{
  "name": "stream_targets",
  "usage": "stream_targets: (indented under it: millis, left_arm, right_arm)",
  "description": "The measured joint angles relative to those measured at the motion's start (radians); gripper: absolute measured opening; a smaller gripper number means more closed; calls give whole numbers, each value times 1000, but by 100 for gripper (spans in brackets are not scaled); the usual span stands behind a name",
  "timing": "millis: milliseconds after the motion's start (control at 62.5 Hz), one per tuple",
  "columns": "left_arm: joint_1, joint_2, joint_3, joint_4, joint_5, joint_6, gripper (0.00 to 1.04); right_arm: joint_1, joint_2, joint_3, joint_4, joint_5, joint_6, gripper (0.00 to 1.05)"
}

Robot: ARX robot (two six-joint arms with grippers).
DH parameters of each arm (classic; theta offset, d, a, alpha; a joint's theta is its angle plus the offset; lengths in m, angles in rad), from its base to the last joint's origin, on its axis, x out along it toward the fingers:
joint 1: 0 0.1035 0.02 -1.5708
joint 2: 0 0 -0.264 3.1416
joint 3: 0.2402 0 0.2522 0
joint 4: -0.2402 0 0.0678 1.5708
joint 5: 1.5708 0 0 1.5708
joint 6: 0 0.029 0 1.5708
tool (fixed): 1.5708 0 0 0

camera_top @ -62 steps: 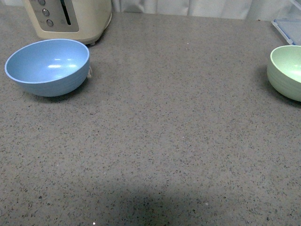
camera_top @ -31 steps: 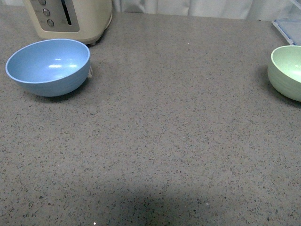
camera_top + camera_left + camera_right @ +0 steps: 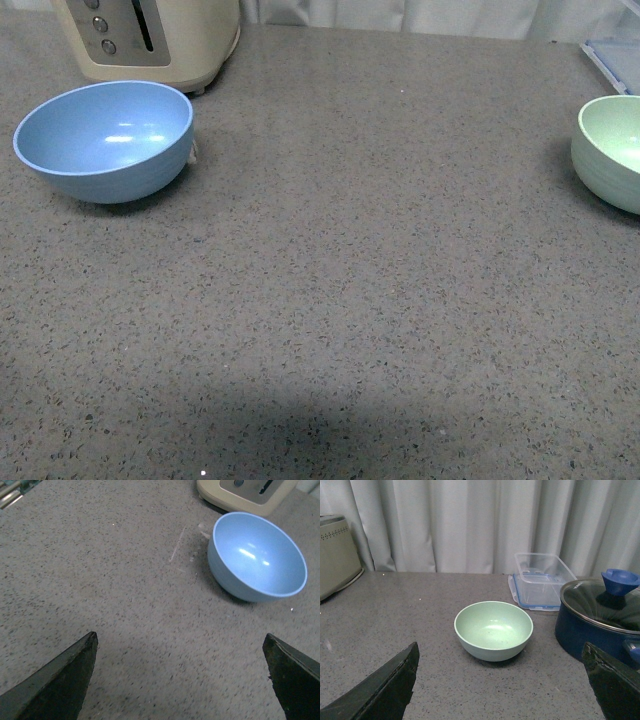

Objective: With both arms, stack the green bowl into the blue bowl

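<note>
Approach stage, by the look of it: neither bowl gripped yet. Round pale mint-green matte plastic bowl (image 3: 493,630) upright on the grey speckled stone-look countertop (image 3: 350,280), far to the right in the front view, near a clear lidded plastic box (image 3: 540,577) and a dark blue pot with a glass lid (image 3: 600,615). Round light sky-blue matte plastic bowl (image 3: 257,557) upright far to the left, close by a cream toaster (image 3: 150,40), well apart from the green one. Facing the green bowl, right gripper (image 3: 500,649) with fingers spread wide, nothing between them. Above the counter near the blue bowl, left gripper (image 3: 180,637) likewise wide apart and empty. Best to pinch the green bowl's thin rim, one finger inside and one outside, on a side clear of the pot. Probably light and slick, so squeeze firmly and lift level. Steady the blue bowl with the left. Smooth rounded interiors, faint ridges outside; similar sizes, so likely a snug nest needing a centred descent.
</note>
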Motion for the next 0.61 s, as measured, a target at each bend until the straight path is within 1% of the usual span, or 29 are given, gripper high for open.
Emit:
stream_targets:
  millis: [128,240,384,608]
  left_arm:
    - [21,234,79,130,22,-68,98]
    - [14,407,158,187,32,-137,98]
    - [-22,584,271,198,50,-249,98]
    - [-60,819,449,123,68,-481,98]
  right_arm:
    - [0,0,0,0,0,0,95]
    - [0,0,0,0,0,0,95]
    - [0,0,0,0,0,0,95]
    - [0,0,0,0,0,0,95]
